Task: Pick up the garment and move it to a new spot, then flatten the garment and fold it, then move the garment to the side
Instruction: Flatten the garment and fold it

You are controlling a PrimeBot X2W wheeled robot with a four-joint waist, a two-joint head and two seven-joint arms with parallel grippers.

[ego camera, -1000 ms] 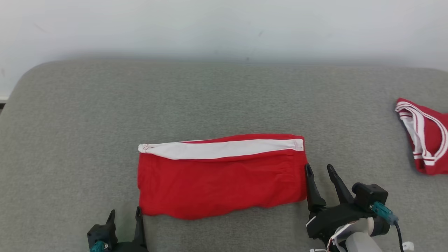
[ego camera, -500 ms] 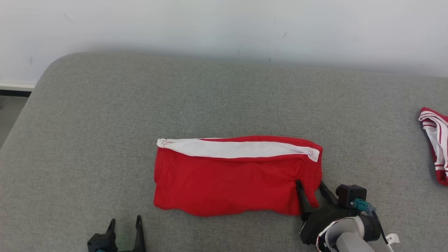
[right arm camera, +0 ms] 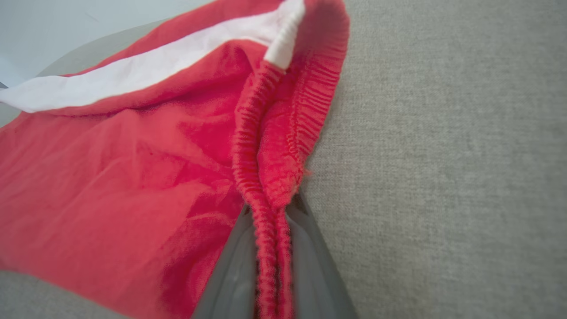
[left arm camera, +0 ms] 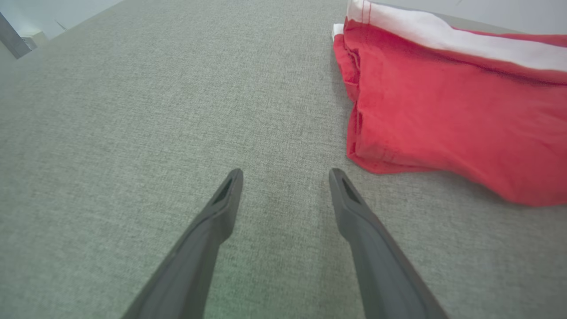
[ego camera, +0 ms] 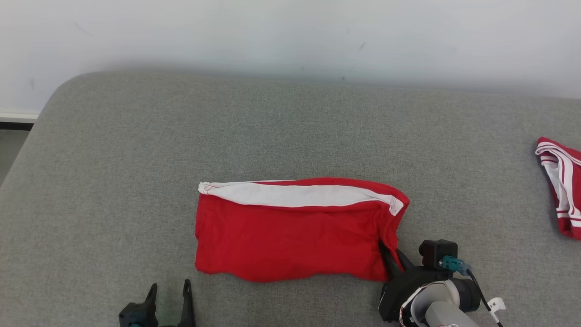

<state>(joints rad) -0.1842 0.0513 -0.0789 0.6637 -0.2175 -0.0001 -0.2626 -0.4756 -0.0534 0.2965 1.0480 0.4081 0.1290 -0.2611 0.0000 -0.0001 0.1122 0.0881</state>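
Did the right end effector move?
Yes. The right end effector went left, away from the striped clothes, and shut on the edge of the red shorts.

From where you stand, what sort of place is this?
Probably a lab or test room for folding practice, though I cannot be sure: a wide grey cloth-covered surface stands against a bare white wall, with a folded red garment on it and a second garment farther right.
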